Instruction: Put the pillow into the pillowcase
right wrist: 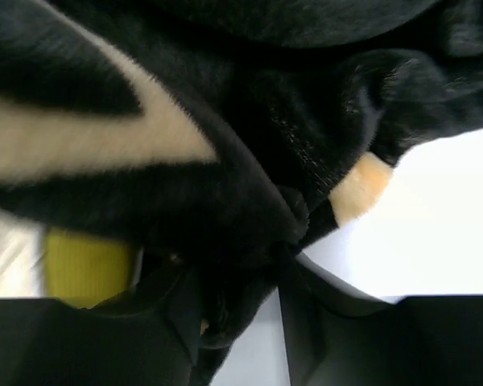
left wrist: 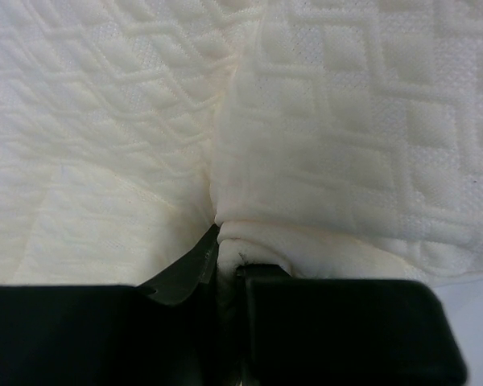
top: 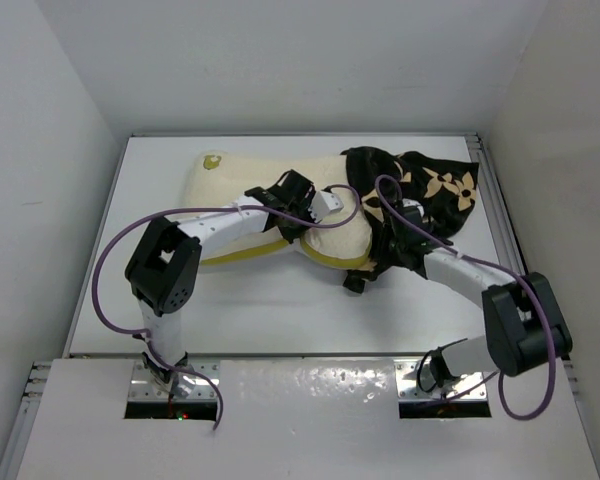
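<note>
The pillow (top: 242, 182) lies across the far half of the white worktop (top: 280, 310), long side running left to right, and everything else is placed from it here. Its gold emblem (top: 212, 160) sits at the pillow's far left corner, and its mustard-yellow side band (top: 330, 260) shows along the pillow's near edge. The pillowcase (top: 435, 190) is bunched over the pillow's right end. It covers only that end, so most of the cream quilted top is bare, and the black fabric with tan flowers is heaped up and spills past the pillow's right side onto the worktop.

The left gripper (left wrist: 225, 277) reaches in over the pillow's near edge to about the middle of its top, close to where the pillowcase begins. Its jaws are closed tight on a raised fold of the pillow's cream cover, and the wrist view shows the pinched ridge rising straight out from between the fingers.

The right gripper (top: 385, 250) is at the pillow's near right corner, low against the hem of the pillowcase. In its wrist view the jaws stand partly apart with a wad of the black fabric between them. Whether they press that fabric or merely flank it I cannot tell. A strip of the yellow band shows just left of the fingers, under the cloth, and bare worktop lies to their right.

Purple cables (top: 110, 260) loop along both arms, on the near side of the pillow
</note>
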`<move>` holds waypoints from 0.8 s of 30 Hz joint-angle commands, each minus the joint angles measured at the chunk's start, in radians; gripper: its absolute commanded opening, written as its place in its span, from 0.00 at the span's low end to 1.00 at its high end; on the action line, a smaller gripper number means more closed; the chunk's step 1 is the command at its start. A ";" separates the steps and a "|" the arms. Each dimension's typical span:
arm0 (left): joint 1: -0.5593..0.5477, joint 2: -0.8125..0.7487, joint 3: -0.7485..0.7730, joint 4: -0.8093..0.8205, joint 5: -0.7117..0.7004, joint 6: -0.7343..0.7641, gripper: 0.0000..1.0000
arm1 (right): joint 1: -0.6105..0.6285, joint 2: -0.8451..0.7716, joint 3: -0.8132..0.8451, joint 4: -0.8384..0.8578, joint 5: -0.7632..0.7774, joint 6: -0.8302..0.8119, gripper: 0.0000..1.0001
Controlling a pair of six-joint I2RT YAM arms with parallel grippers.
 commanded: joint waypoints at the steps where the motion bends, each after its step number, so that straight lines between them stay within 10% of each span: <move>1: -0.013 -0.059 0.020 0.060 0.000 -0.039 0.00 | 0.011 0.056 0.059 0.035 -0.019 0.037 0.18; 3: -0.013 -0.062 0.018 0.060 0.000 -0.045 0.00 | 0.024 0.044 0.067 0.015 -0.021 0.032 0.00; 8: -0.013 -0.054 0.027 0.068 -0.020 -0.052 0.00 | 0.033 -0.225 0.001 -0.048 0.036 -0.034 0.00; 14: -0.036 -0.008 0.092 0.099 -0.047 -0.096 0.00 | 0.085 -0.516 -0.155 -0.013 -0.239 -0.175 0.00; 24: -0.042 0.012 0.110 0.106 -0.041 -0.148 0.00 | 0.202 -0.331 -0.045 0.145 -0.547 -0.192 0.00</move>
